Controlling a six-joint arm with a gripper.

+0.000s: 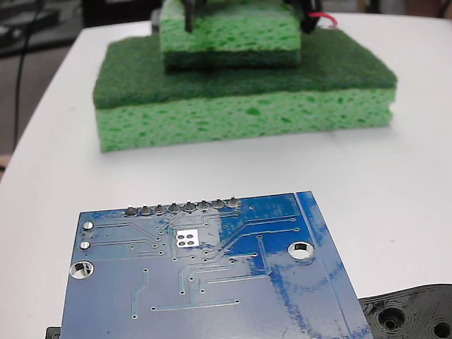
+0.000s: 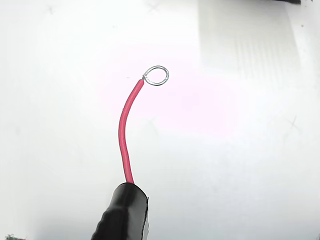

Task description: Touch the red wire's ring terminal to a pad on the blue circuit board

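In the wrist view the red wire [image 2: 123, 130] rises out of a glossy black sleeve [image 2: 125, 212] and ends in the silver ring terminal [image 2: 156, 75], which hangs over bare white table. The blue circuit board [image 1: 233, 282] lies at the front of the fixed view, with a row of grey pads [image 1: 189, 207] along its far edge. Far behind it, at the top edge, a black piece [image 1: 309, 18] carries a bit of red wire [image 1: 326, 18], and another black piece [image 1: 189, 15] hangs to its left. The gripper's fingers do not show clearly. The ring is far from the board.
Two stacked green sponges stand between the arm and the board, a large one [image 1: 240, 116] under a small one [image 1: 229, 39]. A black plastic part with round holes [image 1: 409, 314] lies at the board's right. The board bears a silver square [image 1: 186, 239].
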